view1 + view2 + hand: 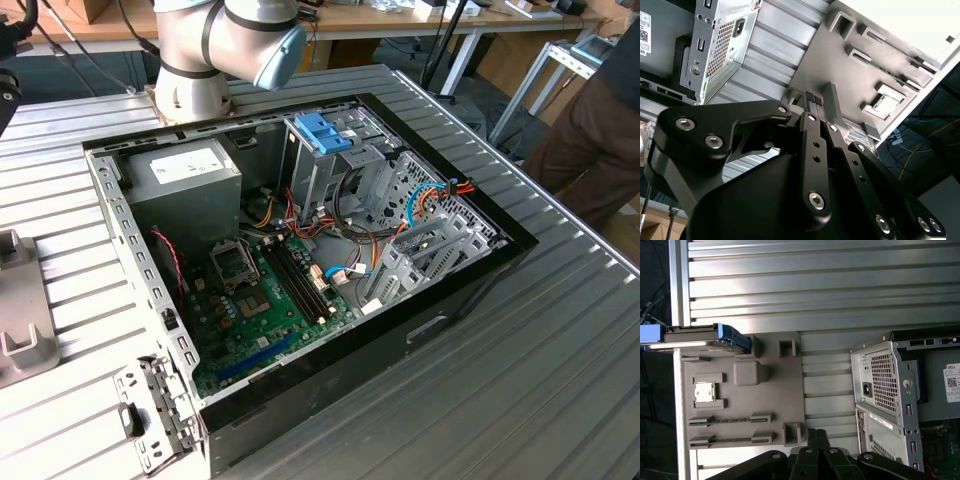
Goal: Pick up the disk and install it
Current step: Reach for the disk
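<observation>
First wrist view | disk (700, 336) edge-on at grey tray (777, 390) edge, one end cut off | claw (817, 434) pinched together, empty

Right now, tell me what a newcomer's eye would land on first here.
The open computer case on the ribbed metal table in the exterior view, its green circuit board bare. Next, the black gripper in the second wrist view, jaws closed on nothing, pointing at a grey tray. In the first wrist view the disk in its blue frame sits at that tray's end.
</observation>
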